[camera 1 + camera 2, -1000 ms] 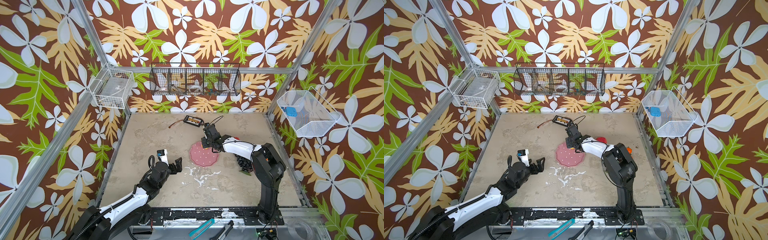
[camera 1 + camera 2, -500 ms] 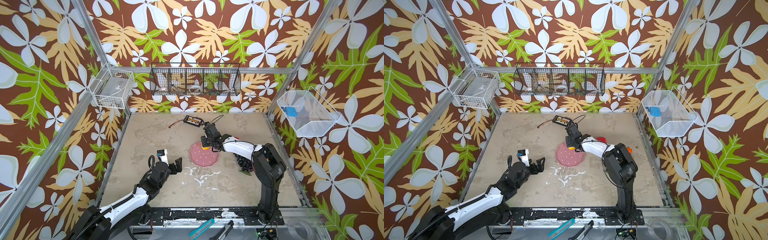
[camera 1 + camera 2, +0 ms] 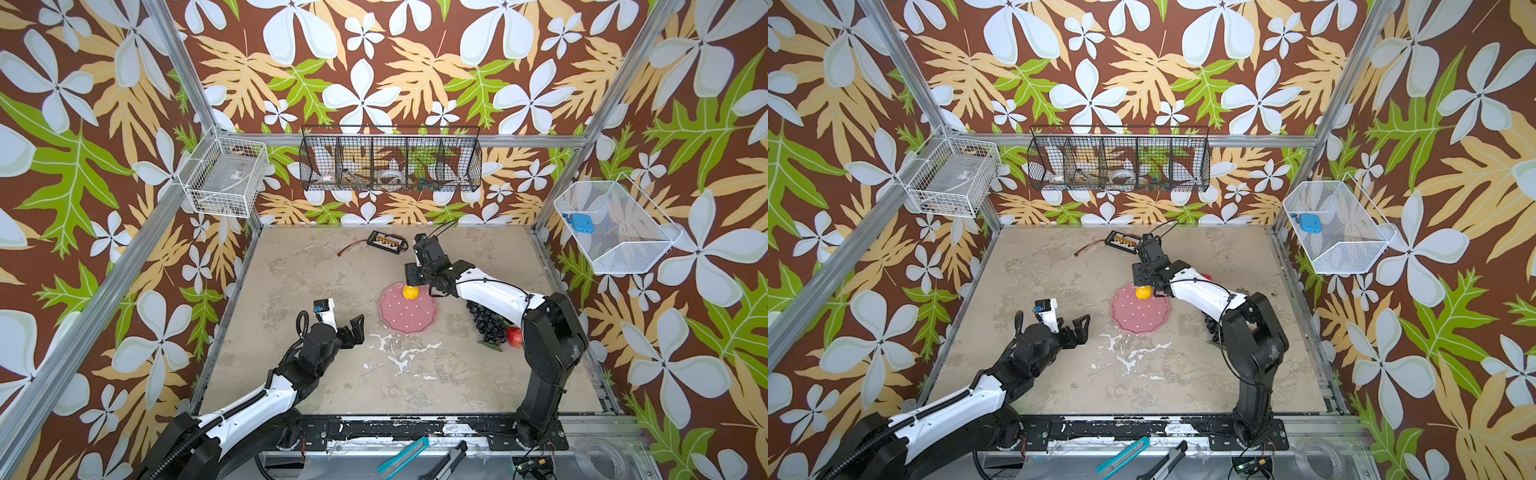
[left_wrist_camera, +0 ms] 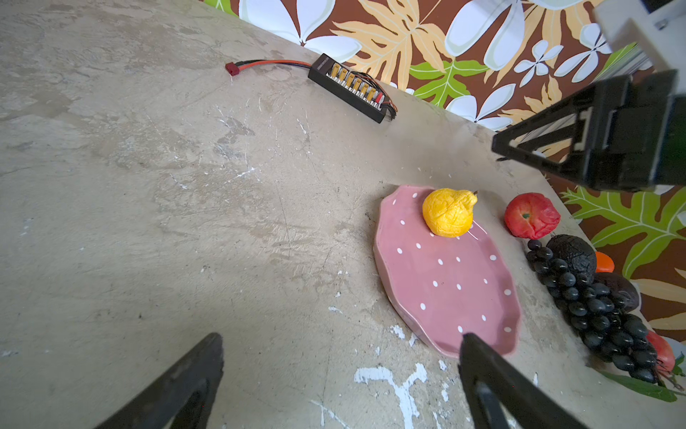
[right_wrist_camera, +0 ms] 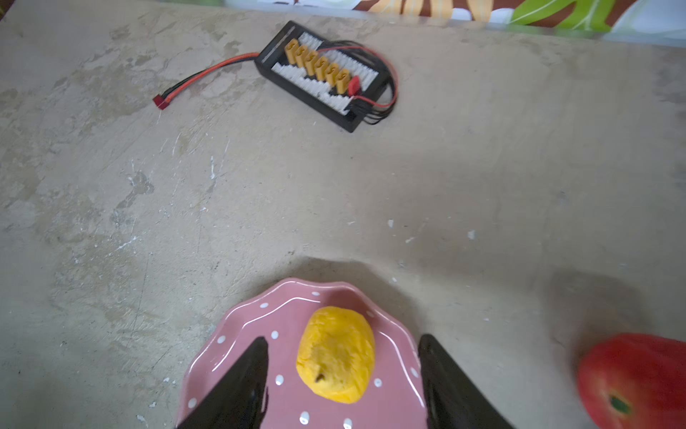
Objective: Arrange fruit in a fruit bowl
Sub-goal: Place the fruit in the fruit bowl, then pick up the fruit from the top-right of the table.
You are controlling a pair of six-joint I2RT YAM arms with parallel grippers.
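as the pear (image 5: 336, 354) lies in the bowl (image 5: 245, 327) near its rim, right fingers (image 5: 243, 377) apart beside it without touching, this placing seems done. next move: rise clear, then reach the apple (image 5: 631, 382) beside the bowl. left fingers (image 4: 185, 375) stand wide apart.

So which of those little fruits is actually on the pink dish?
The yellow pear. It alone lies on the pink dish; the red apple and black grapes sit on the table beside it.
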